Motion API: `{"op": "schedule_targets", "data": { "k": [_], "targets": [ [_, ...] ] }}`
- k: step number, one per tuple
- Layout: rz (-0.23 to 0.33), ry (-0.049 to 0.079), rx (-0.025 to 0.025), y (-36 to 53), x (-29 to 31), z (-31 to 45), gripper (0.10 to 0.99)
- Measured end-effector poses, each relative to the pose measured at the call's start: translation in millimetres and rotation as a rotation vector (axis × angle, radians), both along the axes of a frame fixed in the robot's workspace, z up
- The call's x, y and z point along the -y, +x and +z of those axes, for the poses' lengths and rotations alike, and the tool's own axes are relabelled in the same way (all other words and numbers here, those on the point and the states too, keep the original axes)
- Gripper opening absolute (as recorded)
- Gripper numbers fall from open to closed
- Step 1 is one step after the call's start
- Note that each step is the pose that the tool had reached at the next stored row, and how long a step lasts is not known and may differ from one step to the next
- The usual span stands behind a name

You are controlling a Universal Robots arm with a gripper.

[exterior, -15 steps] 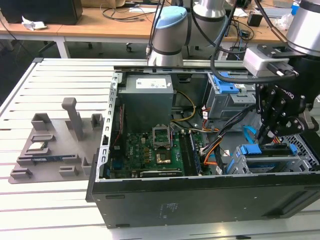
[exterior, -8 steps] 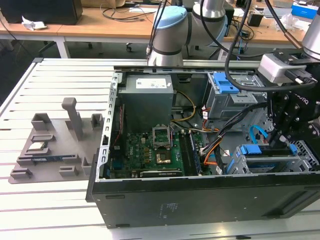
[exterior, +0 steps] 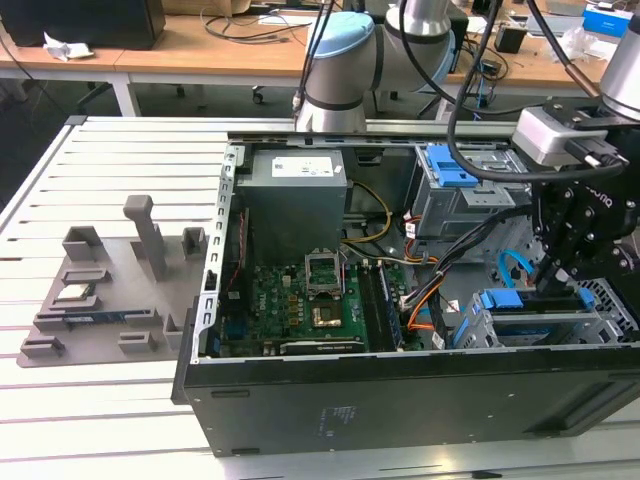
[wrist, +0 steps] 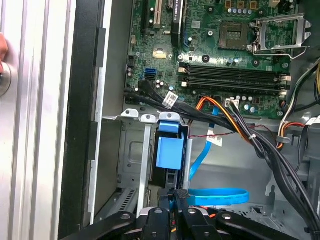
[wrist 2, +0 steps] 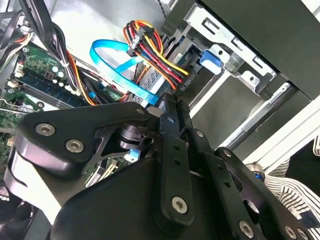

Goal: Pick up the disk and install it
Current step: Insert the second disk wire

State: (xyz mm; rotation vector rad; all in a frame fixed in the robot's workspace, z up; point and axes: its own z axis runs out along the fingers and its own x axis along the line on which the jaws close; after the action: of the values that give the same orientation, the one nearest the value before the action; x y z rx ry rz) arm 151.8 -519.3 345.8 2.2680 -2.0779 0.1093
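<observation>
The disk (exterior: 503,300) stands on edge in the metal drive cage (exterior: 603,318) at the front corner of the open computer case, on the exterior view's right. Its bright blue bracket (wrist: 169,152) shows edge-on in the first wrist view, sunk between the cage walls (wrist: 131,150). My gripper (exterior: 552,284) reaches down onto the disk's upper end. Its black fingers (wrist: 178,196) are drawn close together on that end. In the second wrist view the gripper (wrist 2: 172,107) points into the case beside bundled cables.
A blue flat cable (wrist: 220,196) and black and orange wire bundles (wrist: 240,130) run right beside the cage. The motherboard (exterior: 300,300) and power supply (exterior: 295,185) lie further in. A second bay with a blue latch (exterior: 450,165) stands behind. A grey fixture plate (exterior: 110,290) lies on the exterior view's left.
</observation>
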Motion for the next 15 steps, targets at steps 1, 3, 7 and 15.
{"op": "schedule_targets", "data": {
  "k": [1, 3, 7, 15],
  "targets": [
    [0.0, 0.001, 0.0, 0.0, -0.3, -0.5, 0.165],
    [0.0, 0.0, 0.0, 0.0, -0.4, -0.9, 0.165],
    [0.0, 0.0, 0.0, 0.1, -0.4, -2.7, 0.165],
    [0.0, 0.001, 0.0001, 5.3, -0.4, -4.6, 0.165]
  ]
}}
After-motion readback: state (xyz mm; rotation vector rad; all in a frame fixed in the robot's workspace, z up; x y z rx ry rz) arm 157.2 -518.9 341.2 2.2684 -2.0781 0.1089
